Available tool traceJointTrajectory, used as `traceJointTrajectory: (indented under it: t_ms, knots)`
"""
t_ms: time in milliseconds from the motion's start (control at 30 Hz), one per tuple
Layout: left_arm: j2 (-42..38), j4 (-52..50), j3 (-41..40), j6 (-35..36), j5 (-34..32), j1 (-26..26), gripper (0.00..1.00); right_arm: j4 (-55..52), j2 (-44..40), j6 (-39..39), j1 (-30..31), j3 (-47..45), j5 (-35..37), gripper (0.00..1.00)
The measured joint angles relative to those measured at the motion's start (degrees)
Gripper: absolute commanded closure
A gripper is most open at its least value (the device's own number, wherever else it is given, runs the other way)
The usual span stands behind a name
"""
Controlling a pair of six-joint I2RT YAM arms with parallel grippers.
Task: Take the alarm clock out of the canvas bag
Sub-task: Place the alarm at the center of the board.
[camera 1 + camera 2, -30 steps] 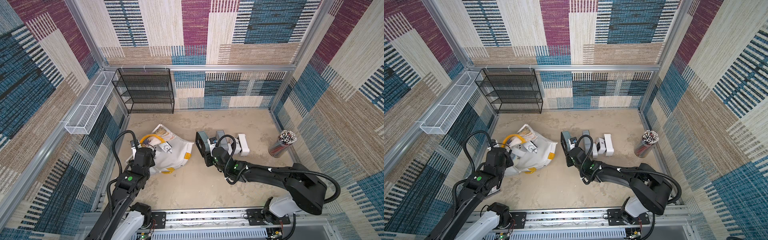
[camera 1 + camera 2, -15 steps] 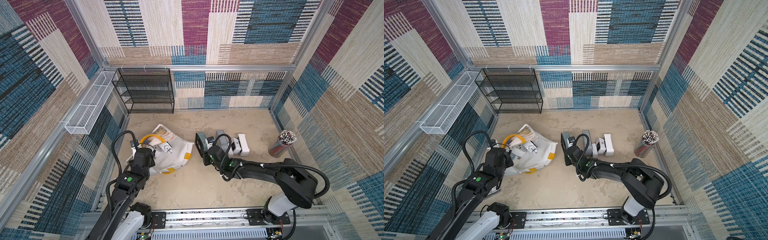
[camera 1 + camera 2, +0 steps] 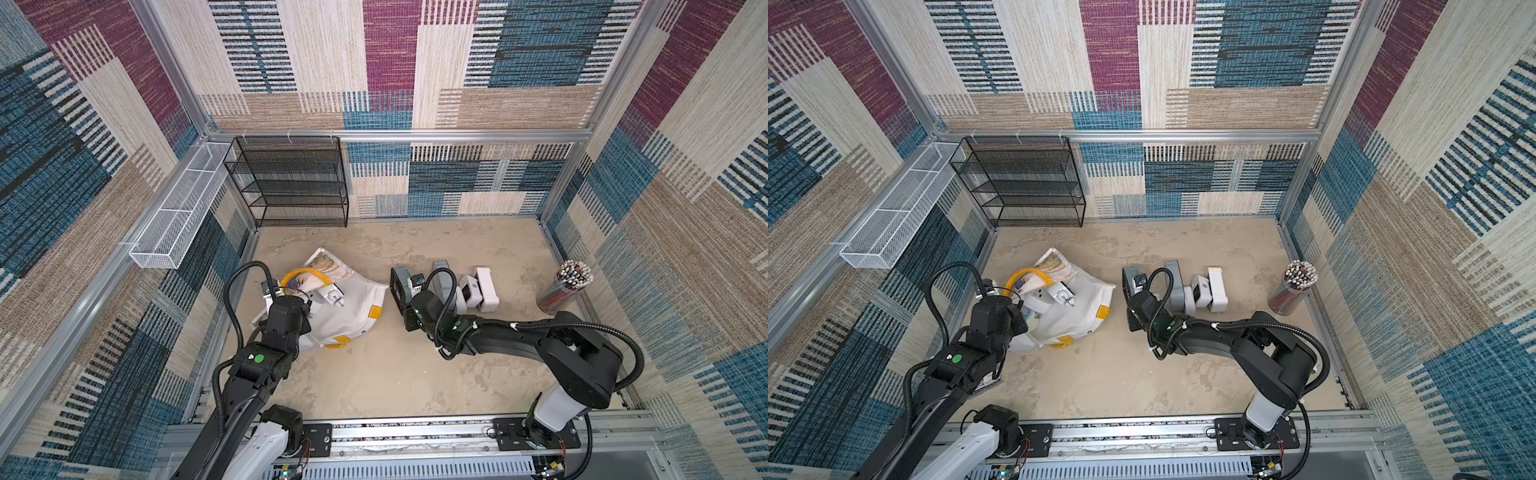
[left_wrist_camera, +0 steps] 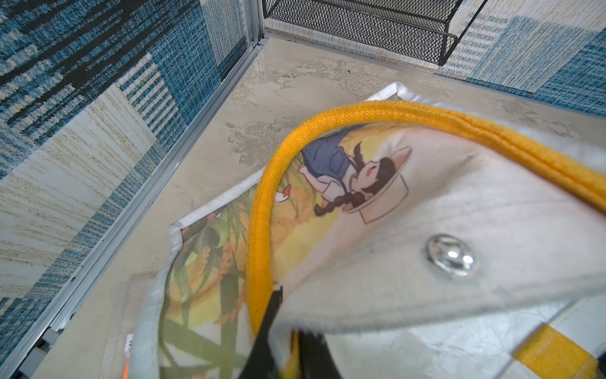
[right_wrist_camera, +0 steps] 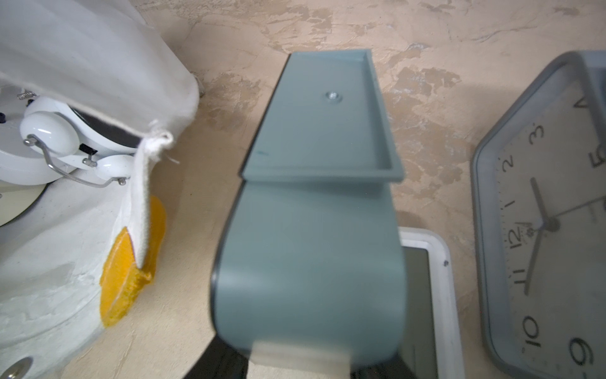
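The white canvas bag (image 3: 353, 309) with yellow handles lies slumped at the left of the floor, its mouth facing right. My left gripper (image 4: 288, 331) is shut on the bag's rim beside the yellow handle (image 4: 259, 210). A white twin-bell alarm clock (image 5: 62, 141) lies in the bag's mouth (image 3: 330, 296). A grey-green alarm clock (image 5: 314, 229) stands upright on the floor just right of the bag, seen in both top views (image 3: 400, 286) (image 3: 1130, 282). My right gripper (image 5: 301, 361) is shut on it, one jaw on each side.
Right of the held clock stand a grey hexagonal clock (image 5: 541, 213), a white digital clock (image 5: 429, 295) and a white box (image 3: 486, 289). A cup of pencils (image 3: 563, 286) is by the right wall. A black mesh shelf (image 3: 291, 183) and a white wire basket (image 3: 174, 220) are at the back left.
The right arm's elbow has swung left and back while its gripper and the grey-green clock stay almost in place. The left arm and the bag have not moved.
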Motion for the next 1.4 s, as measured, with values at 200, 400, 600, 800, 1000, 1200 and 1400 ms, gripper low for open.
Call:
traceJointTrajectory:
  t_ms: [200, 400, 600, 800, 1000, 1200, 1400]
  knots:
    - [-0.1, 0.0, 0.0, 0.0, 0.0, 0.0, 1.0, -0.2, 0.2, 0.2, 0.0, 0.2, 0.2, 0.58]
    - [-0.2, 0.0, 0.0, 0.0, 0.1, 0.0, 1.0, -0.9, 0.4, 0.2, 0.0, 0.5, 0.6, 0.49]
    - [-0.3, 0.0, 0.0, 0.0, 0.1, 0.0, 1.0, -1.9, 0.6, 0.4, 0.0, 0.6, 0.6, 0.49]
    - [-0.3, 0.0, 0.0, 0.0, 0.2, 0.0, 1.0, -2.1, 0.7, 0.6, 0.0, 0.7, 0.6, 0.48]
    - [-0.5, 0.0, 0.0, 0.2, 0.2, 0.0, 1.0, -2.5, 0.6, 1.0, 0.0, 0.6, 0.6, 0.42]
    - [-0.7, 0.0, 0.0, 0.2, 0.5, 0.0, 1.0, -2.5, -0.3, 1.1, 0.0, 0.3, 0.6, 0.32]
    - [-0.8, 0.0, 0.0, 0.2, 1.7, 0.0, 1.0, -2.4, -1.6, 1.2, 0.0, -0.5, 0.5, 0.21]
